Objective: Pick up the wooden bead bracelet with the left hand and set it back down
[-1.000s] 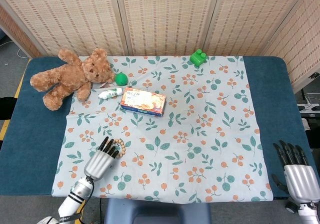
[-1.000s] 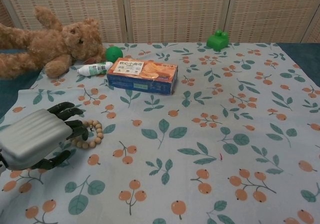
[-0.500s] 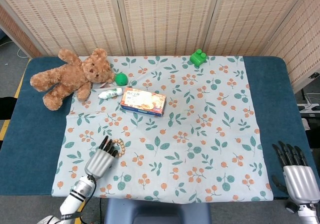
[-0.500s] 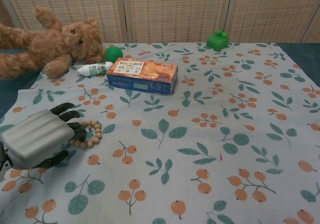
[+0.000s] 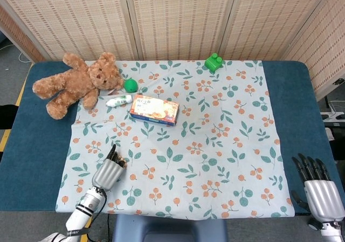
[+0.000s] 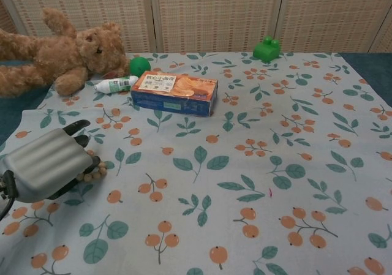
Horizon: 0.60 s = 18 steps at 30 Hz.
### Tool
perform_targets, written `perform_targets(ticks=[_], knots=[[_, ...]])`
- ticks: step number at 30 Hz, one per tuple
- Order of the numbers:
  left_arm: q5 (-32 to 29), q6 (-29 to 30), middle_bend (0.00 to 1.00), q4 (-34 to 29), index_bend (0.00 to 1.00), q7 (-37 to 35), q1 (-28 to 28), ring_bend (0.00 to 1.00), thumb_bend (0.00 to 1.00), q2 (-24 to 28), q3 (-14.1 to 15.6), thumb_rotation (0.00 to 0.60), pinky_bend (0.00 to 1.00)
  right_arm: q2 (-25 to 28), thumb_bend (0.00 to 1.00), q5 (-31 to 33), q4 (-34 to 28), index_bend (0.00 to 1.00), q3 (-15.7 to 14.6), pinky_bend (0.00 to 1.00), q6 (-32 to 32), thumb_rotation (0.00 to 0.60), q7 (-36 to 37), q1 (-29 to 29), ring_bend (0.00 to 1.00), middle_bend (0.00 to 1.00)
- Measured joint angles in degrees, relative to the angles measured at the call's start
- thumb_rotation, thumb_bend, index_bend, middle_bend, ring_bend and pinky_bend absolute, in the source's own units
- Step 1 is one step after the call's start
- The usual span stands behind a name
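The wooden bead bracelet [image 6: 92, 169] lies on the floral cloth at the near left, mostly covered by my left hand [image 6: 46, 165]. The fingers curl over it and grip it, and only a few beads stick out at the hand's right side. In the head view the same hand [image 5: 109, 169] sits near the cloth's front left edge with beads [image 5: 123, 160] showing at its fingertips. The bracelet looks to be still touching the cloth. My right hand [image 5: 318, 191] hovers off the cloth at the front right, fingers straight and apart, holding nothing.
A teddy bear [image 5: 73, 83] lies at the back left, with a green ball [image 5: 131, 85] and a small white bottle [image 5: 119, 100] beside it. A biscuit box [image 5: 154, 109] sits behind the hand. A green block [image 5: 213, 62] stands at the far edge.
My left hand's fingers have curled in over the bracelet and gathered it under the palm. The ring that lay open beside the fingertips is now mostly hidden. The right hand has barely moved.
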Motion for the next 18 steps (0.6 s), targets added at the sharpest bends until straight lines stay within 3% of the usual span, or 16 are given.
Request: perform_targets(ticks=[5, 10, 14, 18], knots=[[1.2, 2.1, 0.65, 1.4, 0.69, -0.3, -0.5, 0.34, 0.47, -0.4, 0.1, 0.600, 0.10, 0.2, 0.22, -0.5, 0.0, 0.00, -0.2, 0.00, 0.2, 0.600, 0.5, -0.1, 0.00, 0.00], [1.2, 2.3, 0.69, 1.6, 0.74, -0.8, -1.3, 0.36, 0.61, -0.2, -0.2, 0.600, 0.11, 0.3, 0.22, -0.6, 0.0, 0.00, -0.3, 0.00, 0.1, 0.600, 0.9, -0.1, 0.00, 0.00], [0.5, 1.8, 0.72, 0.9, 0.79, -1.5, -2.4, 0.39, 0.70, 0.6, -1.4, 0.600, 0.11, 0.5, 0.22, -0.8, 0.0, 0.00, -0.4, 0.00, 0.1, 0.600, 1.3, -0.1, 0.00, 0.00], [-2.2, 0.1, 0.73, -1.5, 0.79, -4.7, -3.5, 0.41, 0.73, 1.8, -3.6, 0.600, 0.11, 0.8, 0.22, -0.8, -0.1, 0.00, -0.5, 0.00, -0.5, 0.600, 1.6, 0.1, 0.00, 0.00]])
